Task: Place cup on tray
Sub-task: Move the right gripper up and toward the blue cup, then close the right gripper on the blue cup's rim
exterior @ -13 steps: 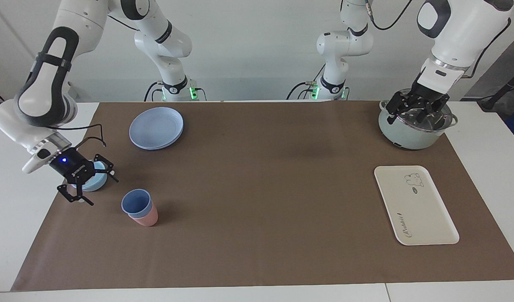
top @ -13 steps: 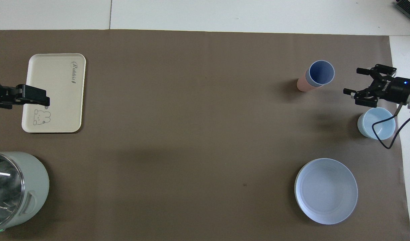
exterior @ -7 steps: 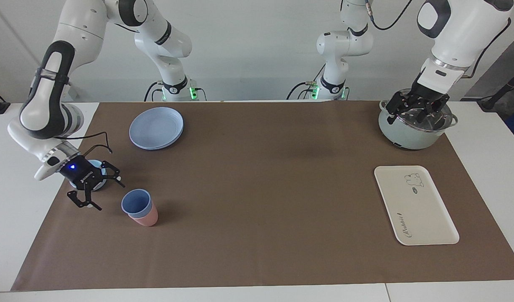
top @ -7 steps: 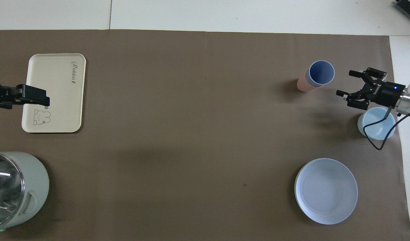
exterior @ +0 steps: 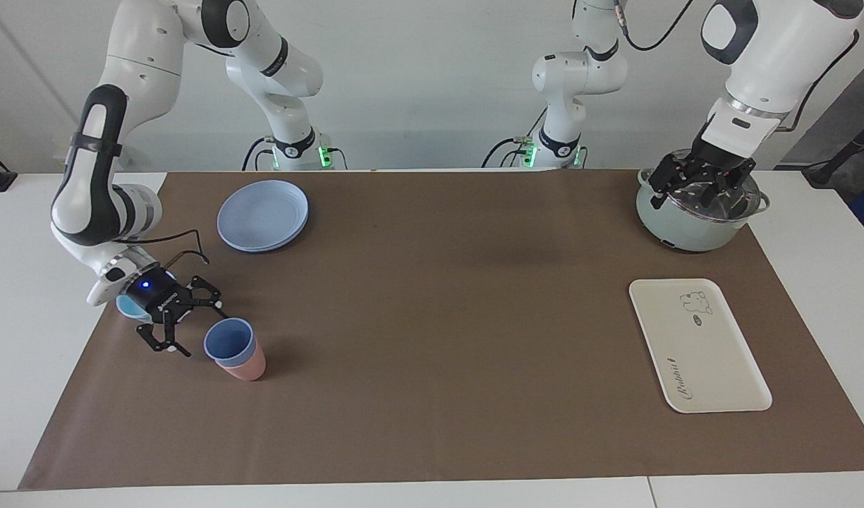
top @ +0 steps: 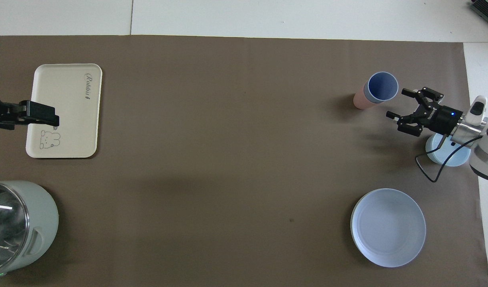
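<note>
The periwinkle-blue cup (exterior: 227,341) (top: 382,87) stands upright, nested inside a salmon-pink cup (exterior: 247,369) (top: 359,101), on the brown mat toward the right arm's end of the table. My right gripper (exterior: 202,330) (top: 396,103) is low beside it, open, its fingertips close to the cup's rim without touching. The cream tray (exterior: 714,360) (top: 64,99) with the bear drawing lies bare toward the left arm's end. My left gripper (exterior: 700,194) (top: 52,118) waits open and holds nothing, up over the tray.
A pale green pot (exterior: 685,229) (top: 36,223) with a glass lid stands nearer to the robots than the tray. Stacked blue plates (exterior: 262,215) (top: 388,227) and a light-blue bowl (exterior: 125,307) (top: 447,158) sit near the right arm, the bowl partly under its wrist.
My right gripper has come down from beside the bowl toward the nested cups and now stands close to the blue cup. The left arm, the cups and the tray have not moved.
</note>
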